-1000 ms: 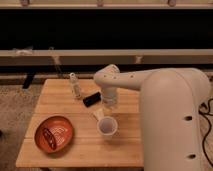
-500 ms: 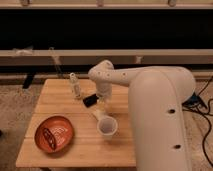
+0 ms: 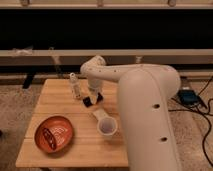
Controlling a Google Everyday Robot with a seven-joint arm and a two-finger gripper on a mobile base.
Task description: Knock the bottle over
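Note:
The bottle is slim, pale and translucent and stands upright near the back of the wooden table. My white arm reaches in from the right and bends down over the table. My gripper hangs just to the right of the bottle, a small gap away, over the flat black object.
A white cup stands in front of the gripper, near the table's middle. An orange-red bowl sits at the front left. A dark wall and a rail run behind the table. Cables lie on the floor at the right.
My arm has swung left across the table, bringing the gripper from right of the black object to close beside the bottle. The bottle still stands.

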